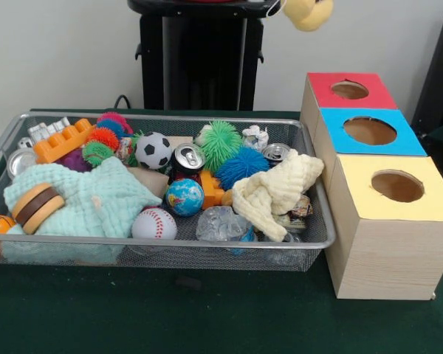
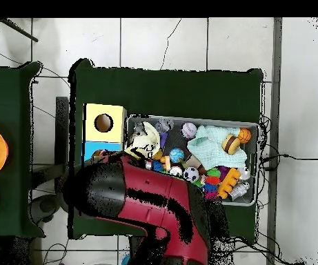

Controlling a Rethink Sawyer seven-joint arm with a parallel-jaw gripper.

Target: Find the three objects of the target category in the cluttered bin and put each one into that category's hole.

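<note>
While my gripper sits high over the red box, clamped on a pale yellow soft thing, target category isn't clear to me. Can't see inside the holes, so progress unknown. Wire bin is full of clutter. Arm reaches over the boxes' end, overhead.

Soft, even light fell from above on the wire bin. Only faint shadows lay on the green counter below the bin's front rim. In the bin, the soda can top and crinkled plastic showed small glints. The front view was slightly soft throughout.
</note>
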